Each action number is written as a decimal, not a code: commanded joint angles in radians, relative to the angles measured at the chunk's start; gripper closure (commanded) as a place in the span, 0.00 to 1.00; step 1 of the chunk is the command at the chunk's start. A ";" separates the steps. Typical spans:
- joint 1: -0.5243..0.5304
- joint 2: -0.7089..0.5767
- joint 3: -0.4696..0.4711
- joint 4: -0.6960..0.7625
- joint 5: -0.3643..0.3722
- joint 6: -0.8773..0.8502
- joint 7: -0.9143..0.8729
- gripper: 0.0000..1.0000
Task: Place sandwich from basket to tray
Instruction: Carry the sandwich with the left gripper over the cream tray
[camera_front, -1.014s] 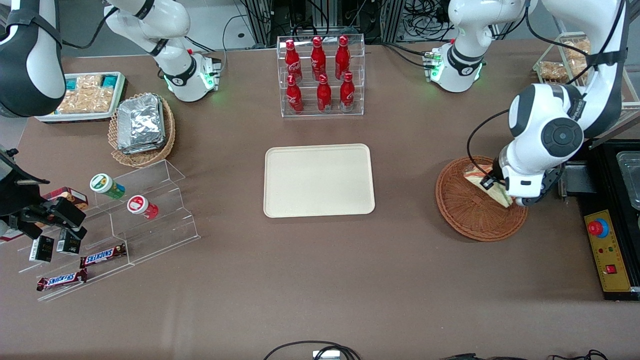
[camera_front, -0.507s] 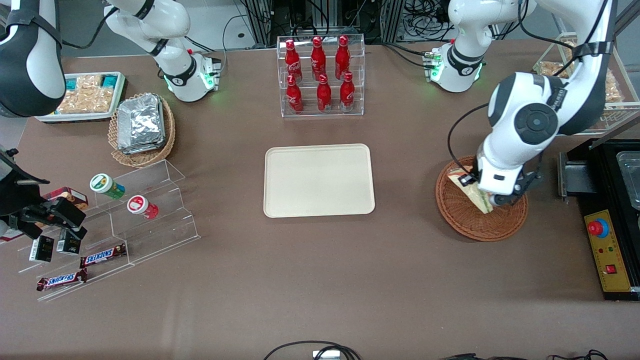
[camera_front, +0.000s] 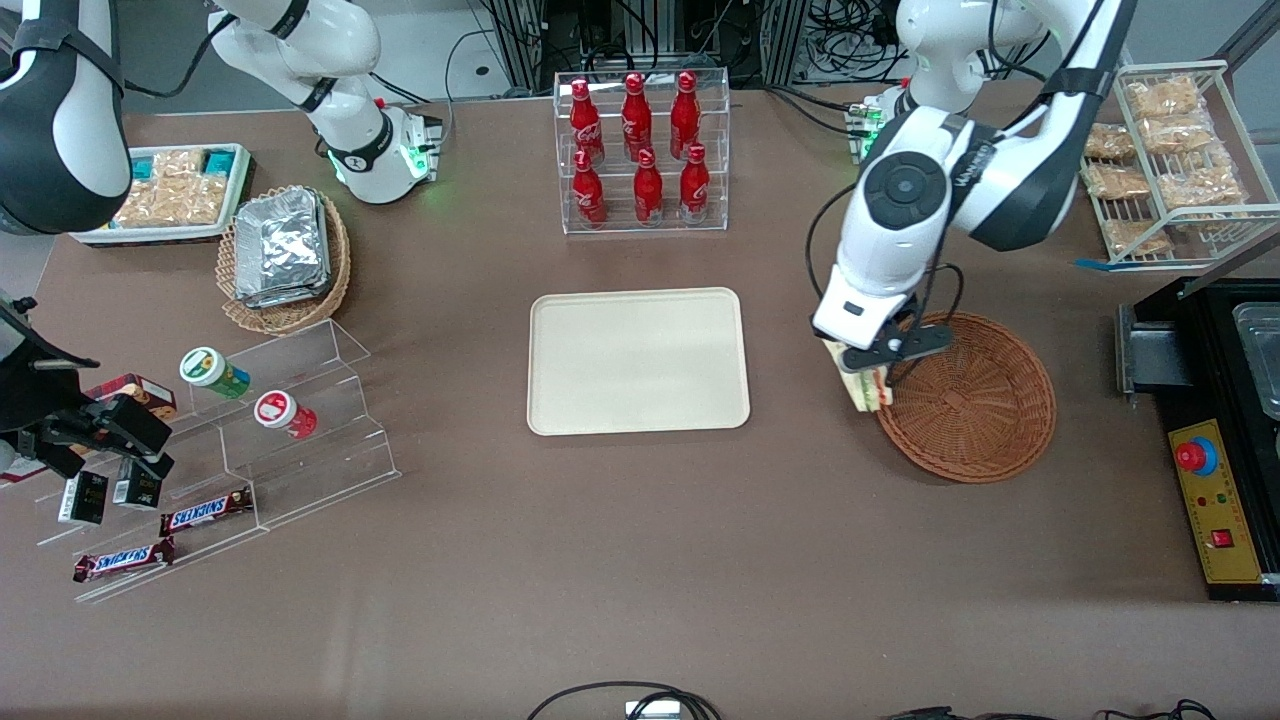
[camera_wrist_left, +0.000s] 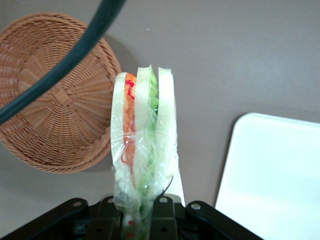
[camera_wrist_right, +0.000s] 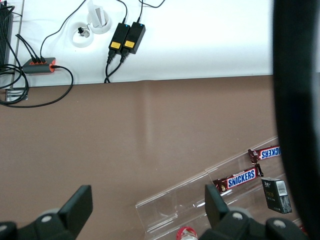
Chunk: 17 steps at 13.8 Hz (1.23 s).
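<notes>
Carrying step — pincer (camera_front: 868, 372) clamping sandwich (camera_wrist_left: 142, 145), hanging over basket (camera_front: 975, 400) rim at 9 o'clock. Next: crossing to tray (camera_front: 638, 360), lowering, releasing.

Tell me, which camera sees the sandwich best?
The left wrist view: the sandwich stands in its middle, showing bread, orange and green layers, and clear wrap, pinched in the left arm's hand. The front view shows it small, under the arm at the basket rim. The right wrist view misses it.
</notes>
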 joint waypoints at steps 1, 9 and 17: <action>0.003 0.046 -0.051 0.042 0.020 -0.002 0.000 0.98; -0.081 0.282 -0.220 0.079 0.225 -0.003 -0.090 0.97; -0.199 0.514 -0.217 0.177 0.358 -0.003 -0.167 0.90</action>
